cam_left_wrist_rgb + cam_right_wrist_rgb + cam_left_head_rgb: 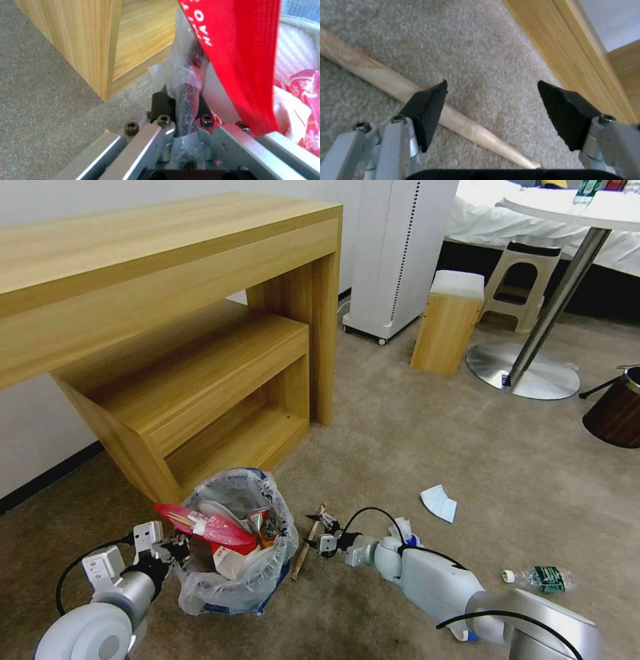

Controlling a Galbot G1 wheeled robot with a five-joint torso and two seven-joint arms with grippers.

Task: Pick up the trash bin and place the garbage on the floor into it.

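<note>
Pale wooden stick [430,105] lies on the beige carpet, crossing under the spread right pincer [319,541].

The stick lies flat just right of the small round trash bin lined with a crinkled clear plastic bag [235,580]; its long axis runs slantwise across the line between the black pads [426,110], one pad over it and the other over bare carpet, so the pincer would seemingly need to shift or turn to straddle it. The right arm is plainly nearer. The left pincer [186,117] is clamped on the bin's bagged rim, beside a red wrapper [203,525] among the litter filling it. Farther right on the carpet lie a pale blue paper [440,503] and a clear bottle [543,577]; the light wood desk [167,300] stands behind.
</note>
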